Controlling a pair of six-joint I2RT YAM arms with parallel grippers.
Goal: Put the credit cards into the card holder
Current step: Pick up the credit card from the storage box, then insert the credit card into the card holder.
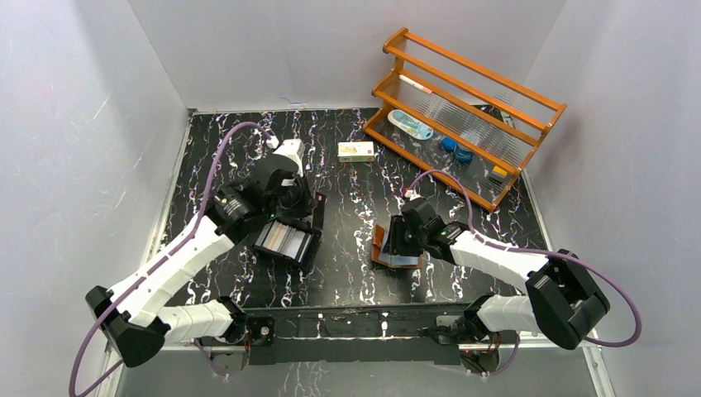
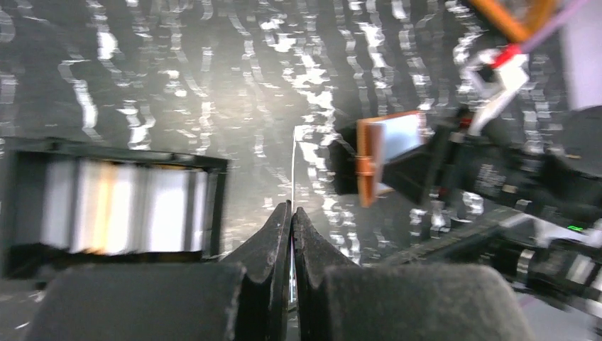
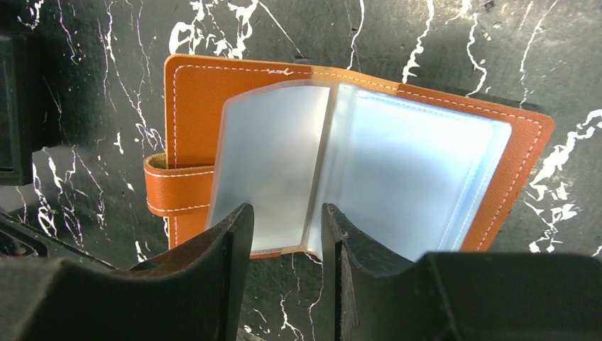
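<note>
The card holder [image 3: 192, 92] is orange-brown and lies open on the black marbled table, its clear pockets [image 3: 419, 177] facing up and its snap tab at the left. My right gripper [image 3: 284, 227] is open, with its fingers on either side of the pockets' near edge at the fold. In the top view it [image 1: 400, 241] hovers over the holder [image 1: 380, 246]. My left gripper [image 2: 292, 207] is shut on a thin white credit card [image 2: 293, 163], seen edge-on above the table. More credit cards [image 2: 128, 206] stand in a black tray [image 1: 273, 248] below the left gripper [image 1: 304, 208].
An orange wooden rack [image 1: 463, 107] with small items stands at the back right. A white-and-yellow carton [image 1: 355, 150] lies in front of it. White walls close in the table on three sides. The arm bases sit along the near edge.
</note>
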